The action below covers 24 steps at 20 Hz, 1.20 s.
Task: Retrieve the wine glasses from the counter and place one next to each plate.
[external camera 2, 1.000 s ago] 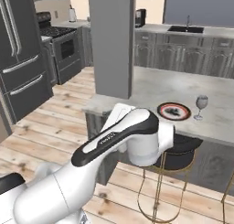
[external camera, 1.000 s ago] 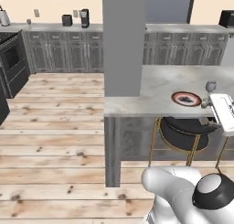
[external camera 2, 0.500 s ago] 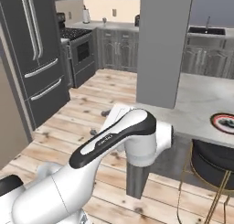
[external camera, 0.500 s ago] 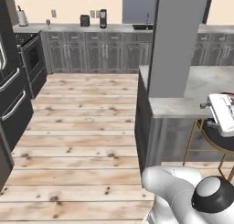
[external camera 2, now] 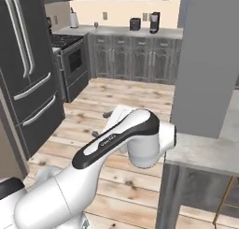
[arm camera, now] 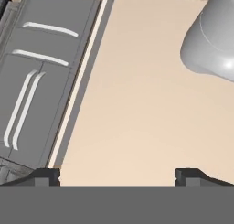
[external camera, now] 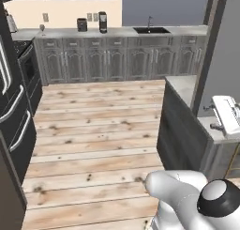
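Note:
One small clear wine glass stands on the far counter, close to the stove end. My gripper hovers high over the wooden floor beside the island corner, far from that glass. Its fingers stand wide apart with nothing between them, so it is open. In the hand view it faces a beige wall and a grey fridge front. The plates are out of view.
A black fridge and stove line the left wall. A toaster, coffee machine and sink sit on the far counter. The island and a grey pillar stand close on the right.
The whole picture has swung: the base has moved, so the island with its plate and glass has slid off to the right and the far counter is more fully in view. The gripper stays open.

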### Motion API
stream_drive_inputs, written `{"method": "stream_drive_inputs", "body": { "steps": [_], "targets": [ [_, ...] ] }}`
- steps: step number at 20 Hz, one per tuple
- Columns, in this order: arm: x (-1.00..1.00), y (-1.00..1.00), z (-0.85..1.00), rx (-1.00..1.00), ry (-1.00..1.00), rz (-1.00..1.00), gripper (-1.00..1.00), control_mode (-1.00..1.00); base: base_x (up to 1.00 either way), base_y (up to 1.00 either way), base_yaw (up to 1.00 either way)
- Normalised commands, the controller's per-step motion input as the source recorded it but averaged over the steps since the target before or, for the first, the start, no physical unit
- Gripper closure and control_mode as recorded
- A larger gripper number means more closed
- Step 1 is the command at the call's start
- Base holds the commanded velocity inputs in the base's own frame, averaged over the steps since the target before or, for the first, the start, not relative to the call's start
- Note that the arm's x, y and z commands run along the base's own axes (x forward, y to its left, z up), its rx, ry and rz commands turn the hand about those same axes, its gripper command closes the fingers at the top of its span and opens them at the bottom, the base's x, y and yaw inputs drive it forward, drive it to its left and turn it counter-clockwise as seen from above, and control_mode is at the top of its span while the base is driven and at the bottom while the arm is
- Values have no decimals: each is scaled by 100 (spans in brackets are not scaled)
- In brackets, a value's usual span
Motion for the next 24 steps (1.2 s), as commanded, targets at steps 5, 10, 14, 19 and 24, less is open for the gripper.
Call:
{"method": "stream_drive_inputs", "body": {
  "steps": [5, 10, 14, 19, 24],
  "targets": [
    [0, 0, 0, 0, 0, 0, -100, 100, 100, 100, -34],
    [0, 0, 0, 0, 0, 0, -100, 100, 100, 79, -36],
    [0, 0, 0, 0, 0, 0, -100, 100, 100, 50, -36],
    [0, 0, 0, 0, 0, 0, -100, 100, 100, 25, -31],
    [0, 0, 0, 0, 0, 0, -100, 100, 100, 45, -26]
  ]
}}
